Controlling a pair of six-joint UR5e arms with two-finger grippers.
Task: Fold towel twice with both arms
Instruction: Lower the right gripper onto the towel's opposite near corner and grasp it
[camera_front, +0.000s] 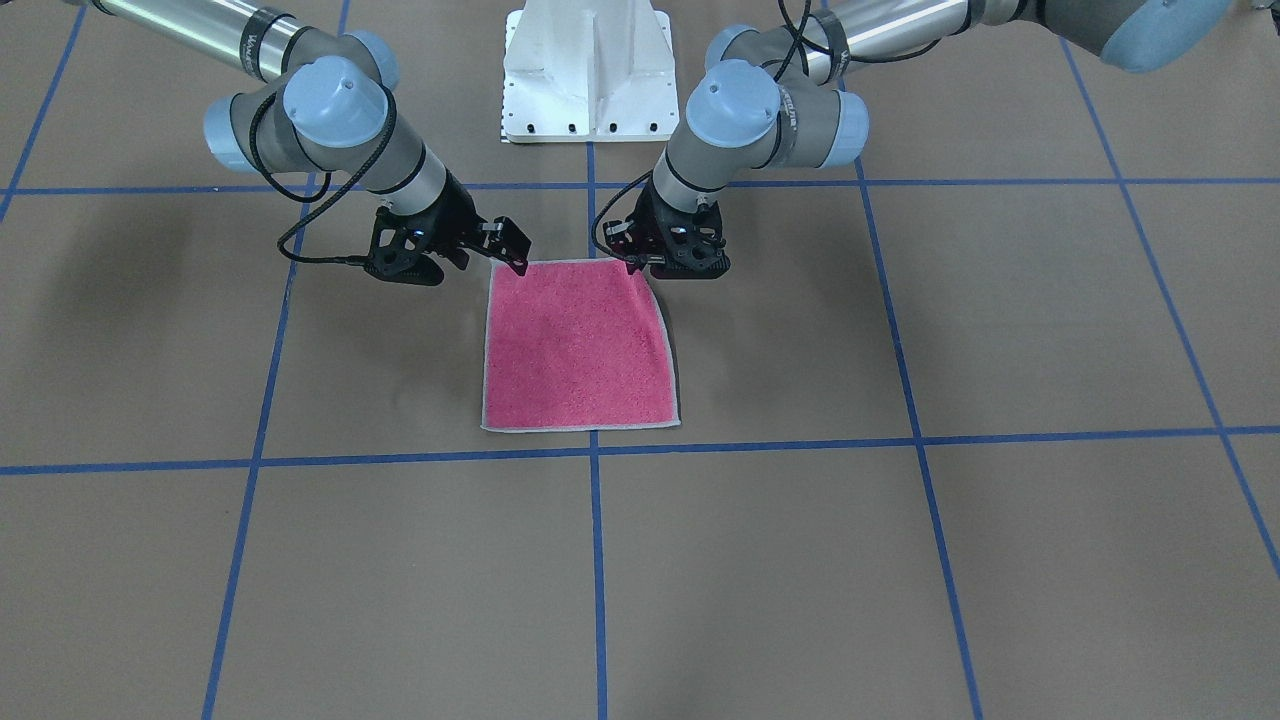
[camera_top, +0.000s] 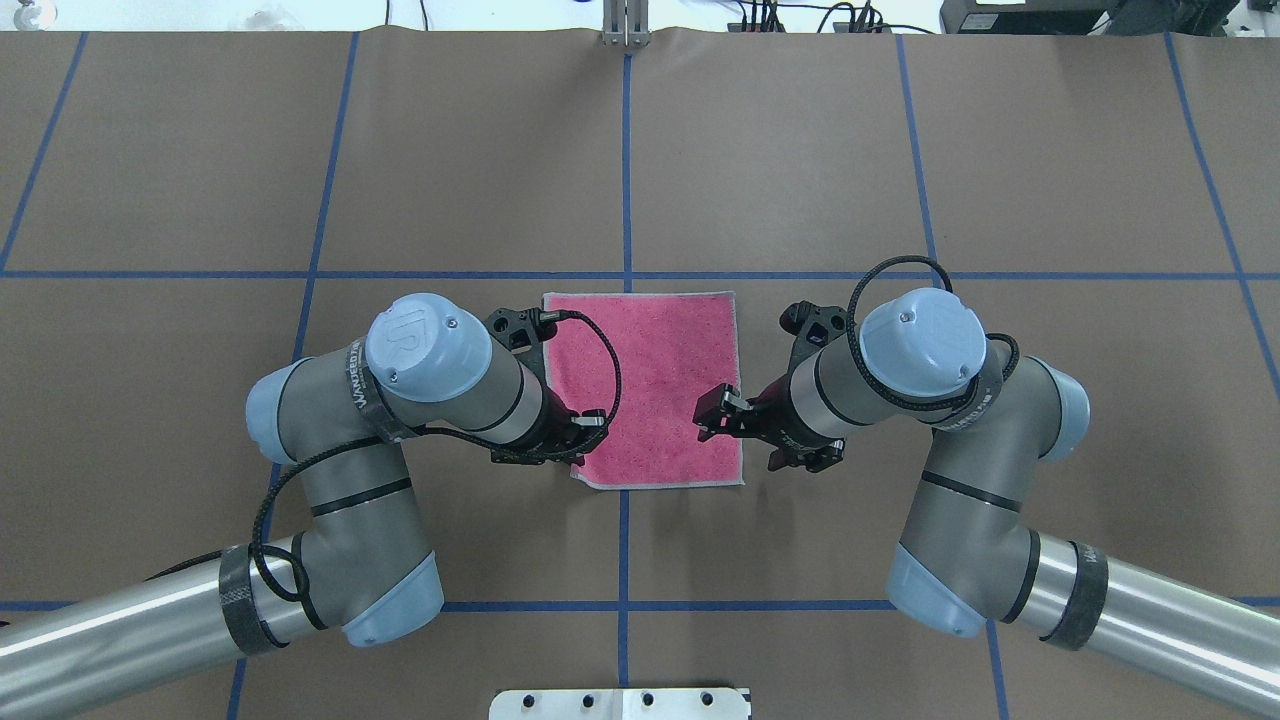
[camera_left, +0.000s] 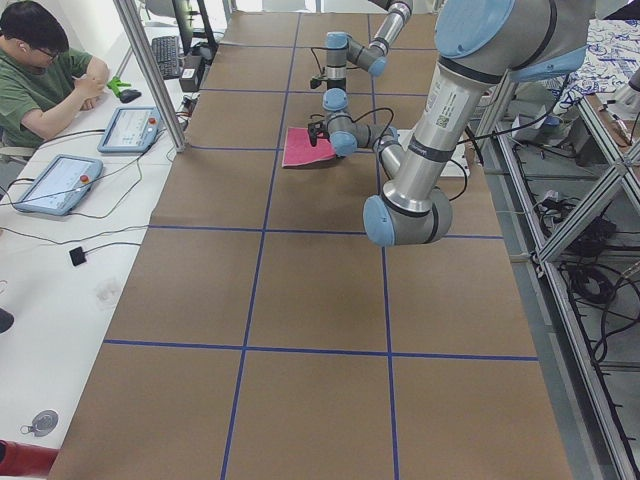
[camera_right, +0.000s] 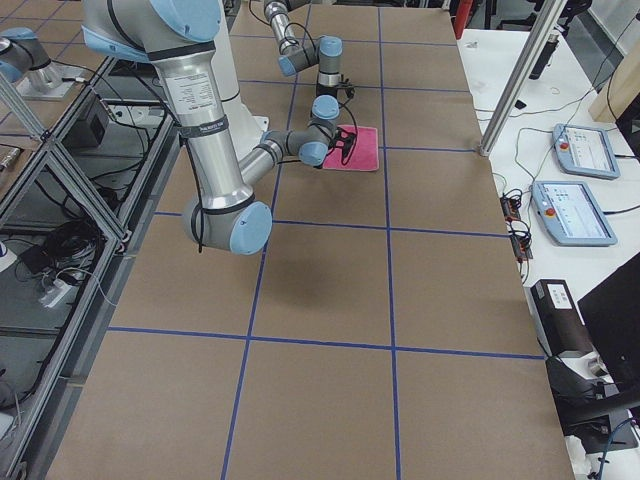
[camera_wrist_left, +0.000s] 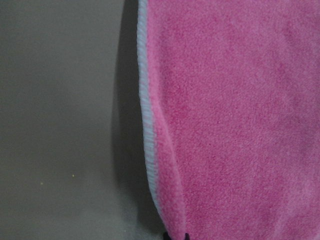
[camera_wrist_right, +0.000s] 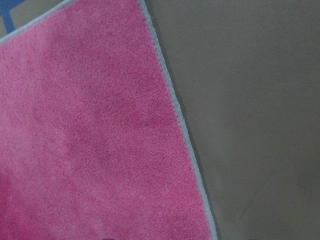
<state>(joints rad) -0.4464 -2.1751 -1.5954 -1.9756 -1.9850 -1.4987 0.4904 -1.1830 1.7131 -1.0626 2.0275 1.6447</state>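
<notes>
The towel (camera_front: 580, 345) lies pink face up in the middle of the table, its light grey edging showing all round (camera_top: 660, 380). My left gripper (camera_front: 638, 265) is at its near corner on my left, shut on the towel; the left wrist view shows a pinched ridge (camera_wrist_left: 172, 200) running into the fingertips, and the edge there is a little raised. My right gripper (camera_front: 517, 262) hovers over the other near corner (camera_top: 710, 420), jaws apart. The right wrist view shows the towel (camera_wrist_right: 100, 140) flat, with no fingertips in it.
The white pedestal base (camera_front: 588, 70) stands behind the towel on the robot's side. Blue tape lines (camera_front: 596, 560) grid the brown table. An operator (camera_left: 40, 70) with tablets (camera_left: 130, 128) sits at a side table beyond the far edge.
</notes>
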